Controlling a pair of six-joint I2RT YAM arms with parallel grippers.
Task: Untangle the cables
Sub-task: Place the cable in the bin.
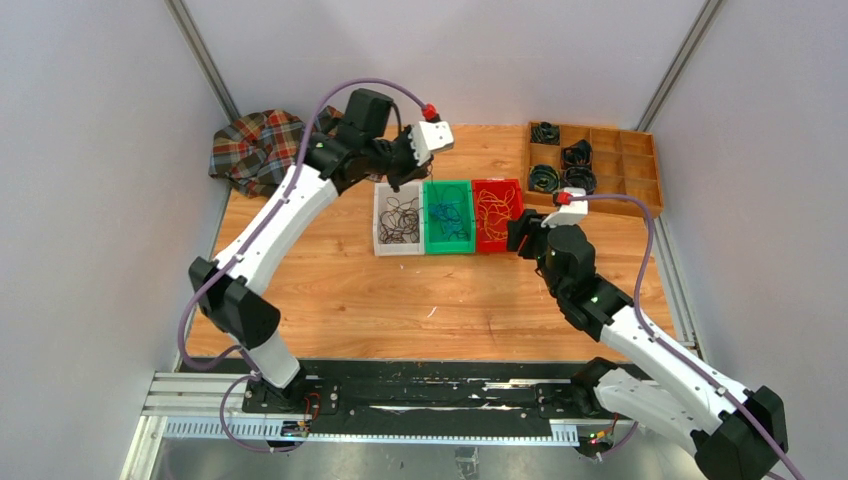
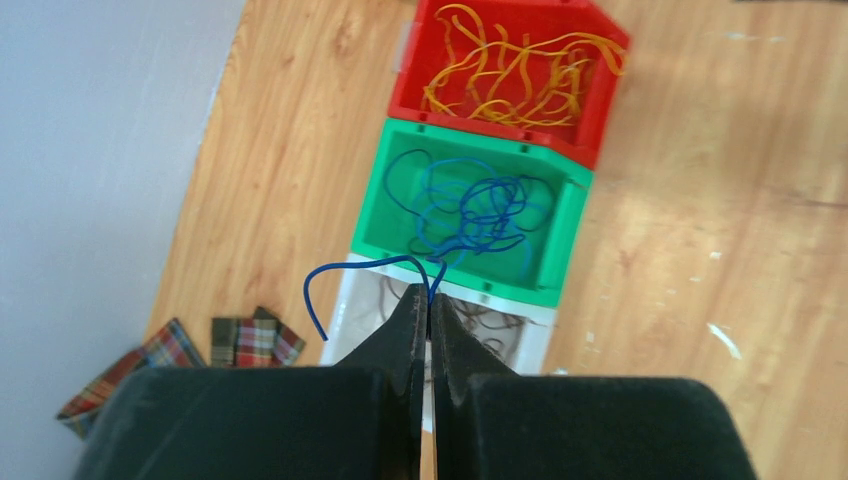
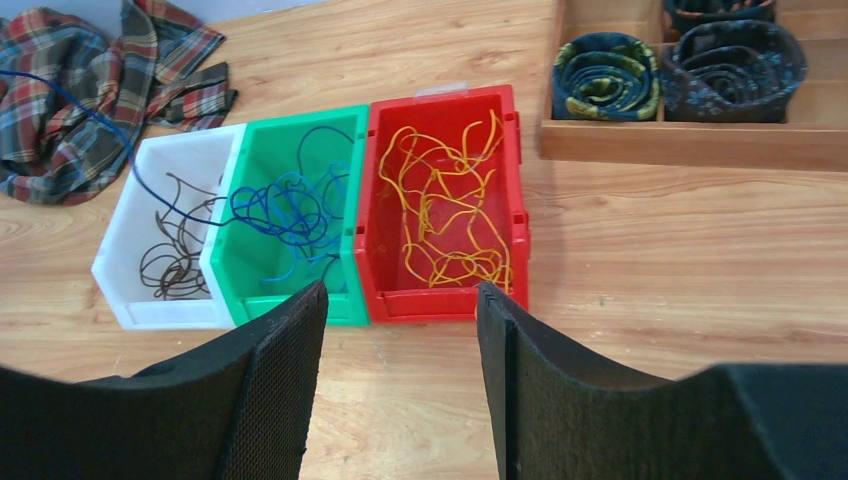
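Note:
The cables lie sorted in three bins in a row. Dark ones (image 3: 172,255) are in the white bin (image 3: 160,312), blue ones (image 3: 285,210) in the green bin (image 3: 258,302), and yellow-orange ones (image 3: 445,210) in the red bin (image 3: 430,303). My left gripper (image 2: 430,300) hovers over the white bin's far side (image 1: 405,170), shut on one blue cable (image 2: 365,263). That cable trails down into the blue tangle (image 2: 480,215), and its free end curls to the left. My right gripper (image 3: 401,290) stands open and empty just in front of the red bin (image 1: 515,235).
A plaid cloth (image 1: 255,145) lies crumpled at the back left corner. A wooden tray (image 1: 640,165) with dark patterned rolled-up cloths (image 1: 577,155) sits at the back right, close behind the red bin. Grey walls close in both sides.

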